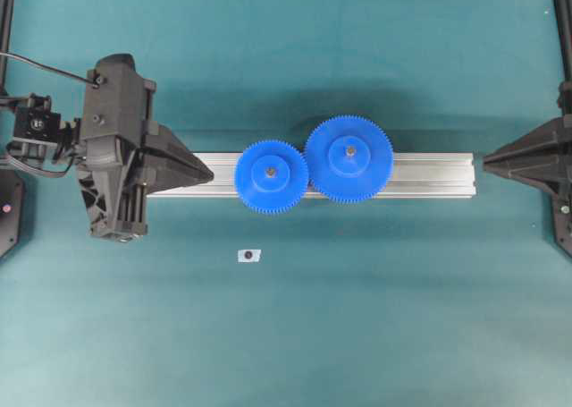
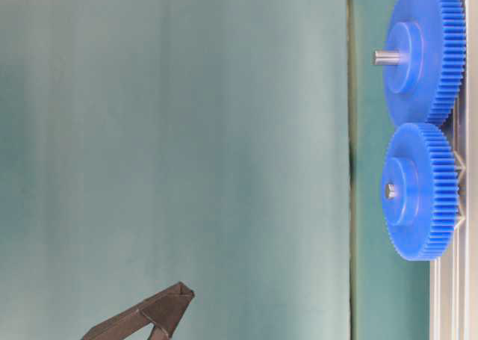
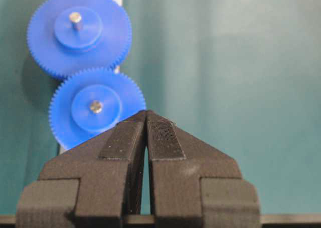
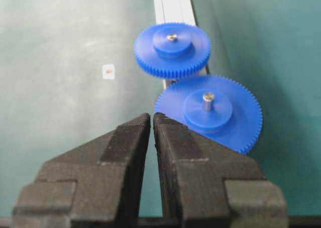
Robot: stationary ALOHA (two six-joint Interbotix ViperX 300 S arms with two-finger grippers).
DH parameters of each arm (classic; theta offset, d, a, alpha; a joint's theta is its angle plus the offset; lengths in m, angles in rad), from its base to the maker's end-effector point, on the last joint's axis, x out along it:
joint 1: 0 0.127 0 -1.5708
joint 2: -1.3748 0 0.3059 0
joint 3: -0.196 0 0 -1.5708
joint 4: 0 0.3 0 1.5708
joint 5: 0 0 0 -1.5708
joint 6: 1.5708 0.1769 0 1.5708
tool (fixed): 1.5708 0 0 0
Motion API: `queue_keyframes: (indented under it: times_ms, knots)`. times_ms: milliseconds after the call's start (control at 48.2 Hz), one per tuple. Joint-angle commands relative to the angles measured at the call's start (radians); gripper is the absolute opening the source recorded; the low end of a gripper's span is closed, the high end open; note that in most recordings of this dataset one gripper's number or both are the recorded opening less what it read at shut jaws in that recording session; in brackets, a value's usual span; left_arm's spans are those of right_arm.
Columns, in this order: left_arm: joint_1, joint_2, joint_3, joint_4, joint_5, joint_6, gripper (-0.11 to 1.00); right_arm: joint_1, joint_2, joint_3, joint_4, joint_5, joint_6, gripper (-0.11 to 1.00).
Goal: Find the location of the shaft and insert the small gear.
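You will find no readable text, label, brand or number on anything in these views.

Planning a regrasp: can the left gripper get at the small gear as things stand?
Probably yes. The left gripper is shut, empty, pointing along the rail at the small gear, with nothing between; it must open first.

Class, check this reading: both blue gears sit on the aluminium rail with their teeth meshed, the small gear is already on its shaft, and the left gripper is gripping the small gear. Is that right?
One part is wrong. The left gripper is shut on nothing, short of the small gear, as the left wrist view shows. The rest stands: the small gear and the large gear mesh on the rail, the shaft showing in the small gear's hub.
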Motion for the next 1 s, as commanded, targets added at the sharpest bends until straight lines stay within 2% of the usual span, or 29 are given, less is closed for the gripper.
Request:
queue_keyframes:
  times_ms: [0, 976]
  knots:
    - [-0.003, -0.003, -0.011, 0.002, -0.008, 0.000, 0.01, -0.002, 0.006, -0.011, 0.000, -0.008, 0.008, 0.19]
    - [-0.003, 0.000, 0.003, 0.002, -0.008, -0.002, 0.01, -0.002, 0.006, -0.011, 0.000, -0.008, 0.008, 0.19]
